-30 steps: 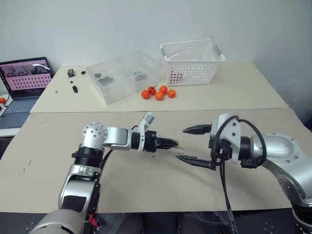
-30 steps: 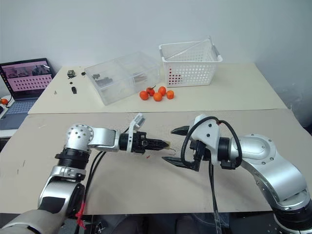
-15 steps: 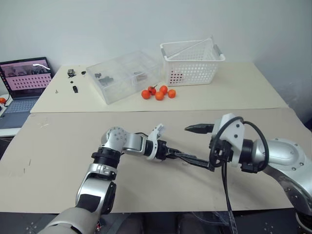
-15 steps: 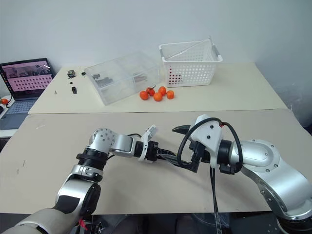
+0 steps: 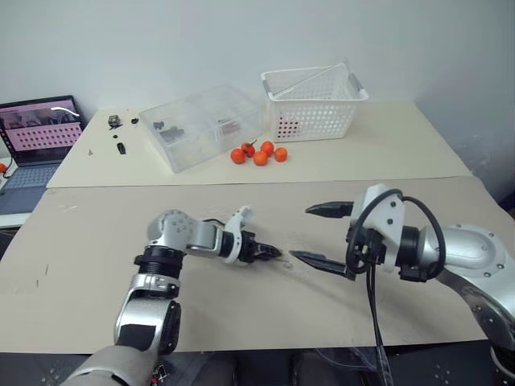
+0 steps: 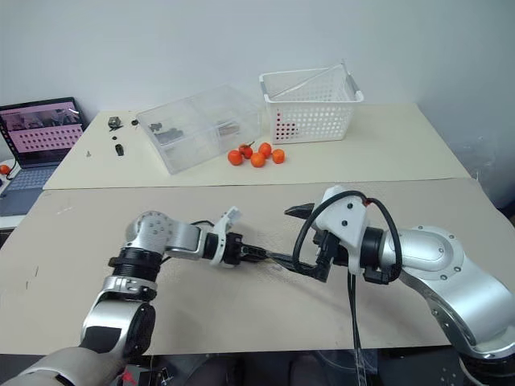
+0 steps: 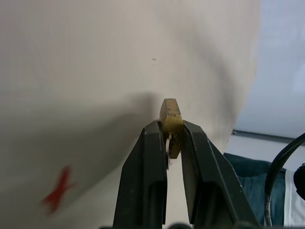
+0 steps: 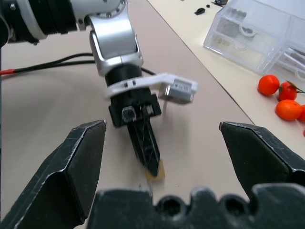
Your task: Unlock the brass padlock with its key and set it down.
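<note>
Left gripper (image 7: 167, 143) pinching the brass padlock (image 7: 170, 119) between its fingertips, lock hanging low over the beige table (image 5: 241, 322), right gripper (image 5: 320, 233) standing spread wide just beside it, pointing toward the left gripper, holding nothing

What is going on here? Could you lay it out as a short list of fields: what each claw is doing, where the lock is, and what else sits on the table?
left gripper: shut on the brass padlock, low over the table
right gripper: open, holding nothing, facing the left gripper
padlock: pinched between the black fingers; whether it touches the table cannot be told
key: not made out
far side of table: clear plastic box, white basket, small orange fruits
far left: open laptop
</note>
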Controlling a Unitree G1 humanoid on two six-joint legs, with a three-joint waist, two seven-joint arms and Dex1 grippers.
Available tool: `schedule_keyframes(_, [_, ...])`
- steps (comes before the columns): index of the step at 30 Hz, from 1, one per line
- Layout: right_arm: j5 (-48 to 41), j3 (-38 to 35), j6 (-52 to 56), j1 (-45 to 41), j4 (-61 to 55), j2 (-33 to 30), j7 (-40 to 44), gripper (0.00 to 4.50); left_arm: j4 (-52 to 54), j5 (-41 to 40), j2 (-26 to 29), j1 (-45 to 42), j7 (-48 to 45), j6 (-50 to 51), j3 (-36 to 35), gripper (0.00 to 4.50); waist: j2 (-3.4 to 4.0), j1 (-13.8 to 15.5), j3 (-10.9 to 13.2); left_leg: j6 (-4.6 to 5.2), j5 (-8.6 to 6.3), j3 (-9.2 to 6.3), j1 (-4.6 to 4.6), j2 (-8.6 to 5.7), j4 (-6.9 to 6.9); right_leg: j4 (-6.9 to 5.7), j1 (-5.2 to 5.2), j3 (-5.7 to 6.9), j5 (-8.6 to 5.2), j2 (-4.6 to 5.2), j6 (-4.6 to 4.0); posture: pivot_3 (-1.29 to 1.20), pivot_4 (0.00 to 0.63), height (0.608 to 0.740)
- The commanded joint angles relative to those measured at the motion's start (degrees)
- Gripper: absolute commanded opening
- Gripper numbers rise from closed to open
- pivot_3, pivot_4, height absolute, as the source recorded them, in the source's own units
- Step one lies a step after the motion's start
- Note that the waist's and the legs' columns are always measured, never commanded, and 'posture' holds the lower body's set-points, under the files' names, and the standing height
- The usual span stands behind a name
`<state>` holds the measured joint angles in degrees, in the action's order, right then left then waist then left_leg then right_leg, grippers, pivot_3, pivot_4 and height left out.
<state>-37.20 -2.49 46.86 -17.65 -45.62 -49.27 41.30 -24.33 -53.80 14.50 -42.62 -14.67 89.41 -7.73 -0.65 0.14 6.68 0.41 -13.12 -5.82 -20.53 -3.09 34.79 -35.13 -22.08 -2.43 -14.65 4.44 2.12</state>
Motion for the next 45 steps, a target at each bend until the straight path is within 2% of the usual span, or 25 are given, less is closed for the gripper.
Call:
schedule_keyframes(1, [1.0,1.5,-2.4,-2.1,0.5,0.3,1.0,4.5,3.3,0.3,2.0,0.4,-1.6,2.6,-3.6,0.01,0.0,0.1,0.0,0.0,0.0,0.0,-0.01,0.0,0.0,0.0,0.0,0.0,0.0,0.01,0.0,0.0,0.15,0.74])
schedule_keyframes(5, [2.3,3.4,-3.6,-3.1,1.6,0.8,1.7,4.5,4.6,-0.3,0.0,0.7,-1.7,3.1,-5.4,0.01,0.01,0.5,0.0,0.0,0.0,-0.01,-0.02,-0.04,0.02,0.01,0.0,0.0,0.0,0.06,0.0,0.0,0.15,0.74])
schedule_keyframes(8, [2.6,3.8,-3.8,-3.5,1.9,0.8,2.2,4.5,5.0,-0.1,-4.5,-0.2,-0.9,3.1,-7.1,0.01,0.0,0.8,0.0,-0.01,0.0,-0.02,-0.09,-0.07,0.04,0.03,0.01,0.05,0.02,0.12,0.03,0.0,0.15,0.74])
schedule_keyframes(13, [2.6,2.7,-3.1,-3.5,1.5,0.0,2.2,4.5,3.5,3.6,-10.1,-0.7,-0.3,0.8,-5.7,0.01,-0.01,0.6,0.0,-0.01,0.0,-0.02,-0.24,-0.08,0.06,0.03,0.0,0.04,0.15,0.15,0.21,0.0,0.15,0.74])
schedule_keyframes(20, [1.3,1.4,-1.0,-2.4,-0.7,0.1,-0.1,4.5,3.8,7.4,-9.9,-0.4,-3.5,-0.1,-0.8,0.01,0.0,0.4,0.0,-0.01,0.0,0.0,-0.2,-0.02,0.05,0.04,-0.02,0.01,0.16,0.06,0.21,0.0,0.15,0.74])
schedule_keyframes(22, [1.0,1.2,-0.7,-2.3,-1.1,0.1,-0.5,4.5,3.7,8.3,-8.9,-0.3,-4.4,-0.3,-0.1,1.01,0.01,0.4,0.0,-0.01,0.0,0.0,-0.21,-0.03,0.06,0.04,-0.02,0.01,0.16,0.07,0.21,0.0,0.15,0.74])
schedule_keyframes(23, [0.9,1.1,-0.6,-2.2,-1.1,0.0,-0.6,4.5,3.6,8.7,-8.4,-0.2,-4.9,-0.3,0.1,1.13,0.01,0.3,0.0,-0.01,0.0,0.01,-0.21,-0.04,0.06,0.04,-0.02,0.0,0.16,0.08,0.21,0.0,0.15,0.74])
schedule_keyframes(24, [0.8,1.0,-0.6,-2.1,-1.1,-0.1,-0.6,4.5,3.7,8.9,-7.9,0.0,-5.4,-0.2,0.3,1.58,0.01,0.3,0.0,-0.01,0.0,0.01,-0.2,-0.05,0.07,0.04,-0.02,0.0,0.17,0.08,0.21,0.0,0.15,0.74])
schedule_keyframes(27, [1.9,1.5,-1.8,-2.1,0.0,-0.8,0.4,4.5,4.8,9.4,-3.5,1.0,-7.9,1.1,1.1,2.65,0.02,0.3,0.0,-0.01,0.0,0.01,-0.18,-0.03,0.06,0.03,-0.02,0.01,0.17,0.05,0.21,0.0,0.15,0.74])
schedule_keyframes(29, [2.6,1.9,-2.6,-2.0,0.8,-1.1,1.1,4.5,5.0,9.7,-0.3,1.2,-9.6,1.6,1.1,3.63,0.03,0.0,-0.1,-0.01,0.0,0.01,-0.13,0.0,0.05,0.03,0.0,0.0,0.17,0.01,0.21,0.0,0.15,0.74])
schedule_keyframes(32, [2.8,2.9,-3.5,-2.6,1.7,-0.6,2.0,4.5,4.9,10.2,6.4,1.2,-12.8,1.5,0.5,4.47,0.0,-0.8,-0.1,0.0,0.0,0.02,0.01,0.03,0.02,0.06,0.04,-0.02,0.16,-0.03,0.21,0.0,0.15,0.74])
schedule_keyframes(37, [3.2,4.8,-4.8,-3.7,3.7,0.5,3.8,4.5,6.3,9.6,15.8,0.9,-20.6,-2.2,1.4,4.47,-0.01,-1.3,-0.1,0.01,0.0,-0.01,0.23,0.11,-0.1,-0.07,0.06,0.02,0.17,-0.16,0.2,0.0,0.15,0.74])
schedule_keyframes(41, [1.0,4.0,-4.2,-3.9,7.1,0.8,6.7,4.5,21.2,16.3,26.0,7.3,-41.8,-31.2,8.7,4.47,-0.03,-1.1,-0.1,-0.04,0.02,0.0,0.17,0.18,-0.19,-0.01,-0.02,0.0,0.21,-0.09,0.13,0.0,0.15,0.74])
schedule_keyframes(45, [2.6,2.7,-6.6,-2.4,13.9,-3.7,13.8,4.5,27.2,19.4,30.1,10.4,-50.0,-43.6,9.8,4.47,0.0,0.3,-0.1,-0.33,0.14,0.0,-0.11,0.06,-0.23,0.2,-0.07,-0.01,0.25,0.26,0.04,0.0,0.15,0.74])
